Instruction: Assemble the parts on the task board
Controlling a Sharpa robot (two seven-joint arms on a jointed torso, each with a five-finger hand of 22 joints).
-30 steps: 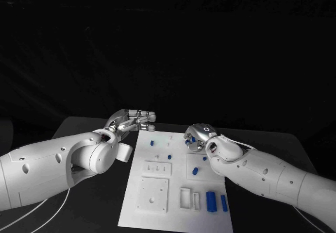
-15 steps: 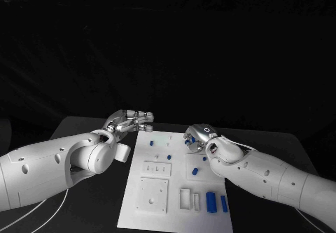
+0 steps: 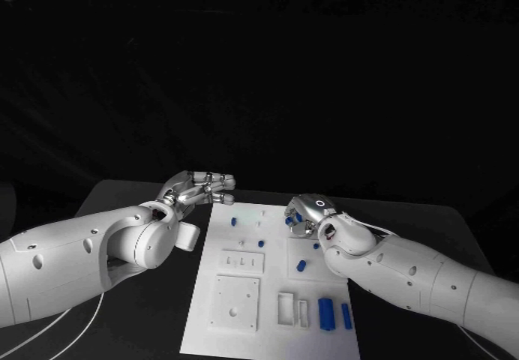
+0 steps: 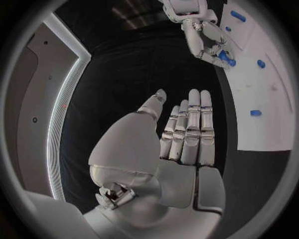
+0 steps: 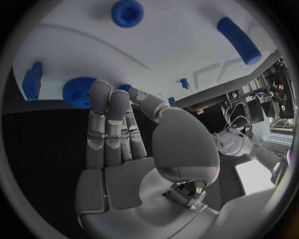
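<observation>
The white task board (image 3: 240, 300) lies in the middle of the table. My right hand (image 3: 305, 212) hovers over its far right part with fingers curled toward the thumb and nothing in them. In the right wrist view the fingertips (image 5: 99, 89) lie at a blue gear (image 5: 77, 93); I cannot tell whether they touch it. A blue block (image 5: 32, 79), a round blue part (image 5: 127, 12) and a blue cylinder (image 5: 238, 33) lie around it. My left hand (image 3: 205, 186) hangs beyond the board's far left corner, fingers straight (image 4: 187, 124), holding nothing.
More blue parts lie on the board: a small peg (image 3: 263, 243), a short piece (image 3: 301, 264) and two long bars (image 3: 325, 313) at the near right. A white square plate (image 3: 237, 300) and a slotted block (image 3: 244, 259) sit on the board's left half. Black table surrounds it.
My right hand has stayed over the board's far right part. The left hand has hardly moved.
</observation>
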